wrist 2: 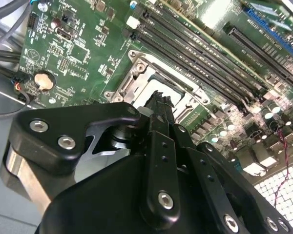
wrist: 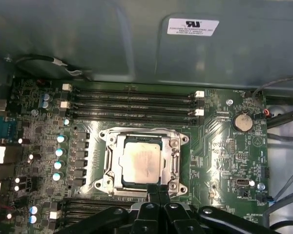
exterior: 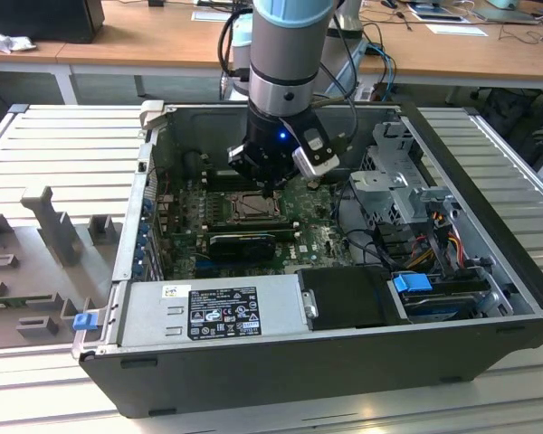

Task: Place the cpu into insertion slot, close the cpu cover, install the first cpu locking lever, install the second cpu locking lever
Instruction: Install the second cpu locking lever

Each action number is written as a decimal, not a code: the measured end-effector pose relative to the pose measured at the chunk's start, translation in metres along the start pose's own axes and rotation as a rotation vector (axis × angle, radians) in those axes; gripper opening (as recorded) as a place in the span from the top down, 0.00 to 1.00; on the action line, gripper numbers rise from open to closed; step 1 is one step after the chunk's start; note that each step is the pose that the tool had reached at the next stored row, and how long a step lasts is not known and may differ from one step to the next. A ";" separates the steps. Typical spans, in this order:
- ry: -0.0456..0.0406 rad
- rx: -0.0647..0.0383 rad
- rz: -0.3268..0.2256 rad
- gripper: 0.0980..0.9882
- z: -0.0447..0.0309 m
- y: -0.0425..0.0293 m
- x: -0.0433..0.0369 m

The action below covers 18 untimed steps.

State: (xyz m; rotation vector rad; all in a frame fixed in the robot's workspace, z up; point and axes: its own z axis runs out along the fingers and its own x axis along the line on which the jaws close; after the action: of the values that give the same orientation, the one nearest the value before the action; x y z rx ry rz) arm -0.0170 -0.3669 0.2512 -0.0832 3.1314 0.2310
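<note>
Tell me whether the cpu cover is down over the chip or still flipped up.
Down. In the first wrist view the cpu cover lies flat as a frame around the cpu, whose pale top shows through its window.

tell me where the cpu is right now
The cpu sits in the socket in the middle of the green board, under the metal cover frame, between rows of memory slots, with the pincer at its near edge.

Arm reaches straight down, end effector (wrist: 158, 191) fingers pressed together.
</note>
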 end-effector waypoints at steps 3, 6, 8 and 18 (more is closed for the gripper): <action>-0.0001 -0.001 0.000 0.99 0.0025 -0.0056 0.0004; -0.0002 -0.002 0.000 0.99 0.0051 -0.0087 0.0006; -0.0002 -0.002 0.000 0.99 0.0068 -0.0104 0.0006; -0.0012 -0.021 0.000 0.99 0.0154 -0.0203 0.0071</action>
State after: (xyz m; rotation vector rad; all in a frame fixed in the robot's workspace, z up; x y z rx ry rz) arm -0.0231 -0.3850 0.2329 -0.0831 3.1282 0.2637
